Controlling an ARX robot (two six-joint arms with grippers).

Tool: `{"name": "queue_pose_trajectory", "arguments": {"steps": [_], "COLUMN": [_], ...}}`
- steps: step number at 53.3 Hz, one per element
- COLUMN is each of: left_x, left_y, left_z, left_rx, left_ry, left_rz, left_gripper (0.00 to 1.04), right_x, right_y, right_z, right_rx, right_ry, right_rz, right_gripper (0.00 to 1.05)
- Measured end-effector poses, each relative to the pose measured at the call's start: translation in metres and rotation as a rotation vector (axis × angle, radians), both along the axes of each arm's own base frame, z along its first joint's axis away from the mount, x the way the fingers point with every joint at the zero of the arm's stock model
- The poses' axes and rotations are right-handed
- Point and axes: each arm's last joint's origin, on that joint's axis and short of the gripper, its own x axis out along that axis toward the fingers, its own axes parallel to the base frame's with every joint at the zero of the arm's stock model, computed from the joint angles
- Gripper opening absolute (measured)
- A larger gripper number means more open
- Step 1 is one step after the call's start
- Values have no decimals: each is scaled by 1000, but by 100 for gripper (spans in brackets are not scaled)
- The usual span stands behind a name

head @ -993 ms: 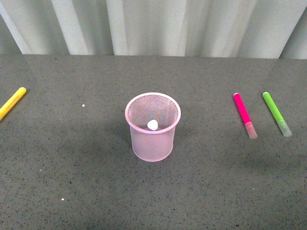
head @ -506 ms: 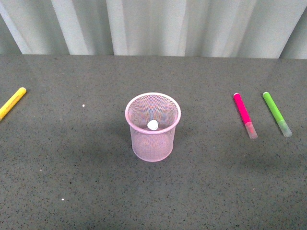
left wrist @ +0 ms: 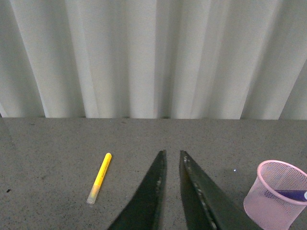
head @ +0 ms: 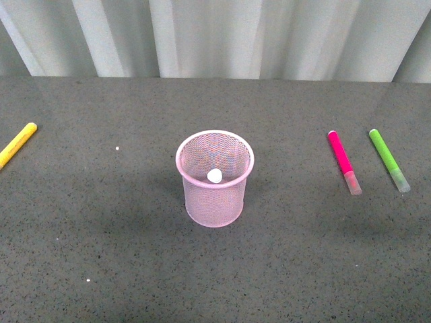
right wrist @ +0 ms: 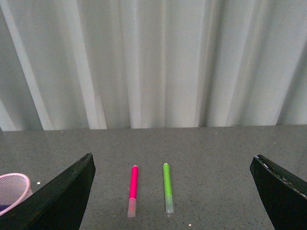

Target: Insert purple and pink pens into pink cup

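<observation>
The pink cup [head: 215,178] stands upright at the table's middle; it also shows in the left wrist view [left wrist: 277,194] and at the edge of the right wrist view [right wrist: 12,188]. The purple pen stands inside it; its whitish cap [head: 214,175] and purple body [left wrist: 293,194] show. The pink pen [head: 343,161] lies flat on the right, cap toward me, also in the right wrist view [right wrist: 133,189]. My left gripper [left wrist: 172,155] is shut and empty, above the table left of the cup. My right gripper [right wrist: 172,165] is open wide, back from the pink pen. Neither gripper shows in the front view.
A lime-green marker [head: 388,159] lies just right of the pink pen, parallel to it, also in the right wrist view [right wrist: 167,194]. A yellow marker [head: 17,144] lies at the far left, also in the left wrist view [left wrist: 99,178]. A pale curtain [head: 215,37] closes the back.
</observation>
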Motion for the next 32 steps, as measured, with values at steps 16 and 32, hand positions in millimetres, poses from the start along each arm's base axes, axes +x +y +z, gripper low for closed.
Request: {"name": "queue_pose_trajectory", "arguments": {"steps": [16, 32], "left_x": [0, 0], "left_y": [0, 0], "left_z": [0, 0], "left_rx": [0, 1], "left_ry": [0, 0], "left_rz": [0, 0], "left_gripper": [72, 98], "right_x": [1, 88], "right_y": [3, -34], "right_z": [8, 71], "right_rx": [145, 44], "right_ry": [270, 241], "right_rz": [18, -87], "right_gripper": [98, 98]}}
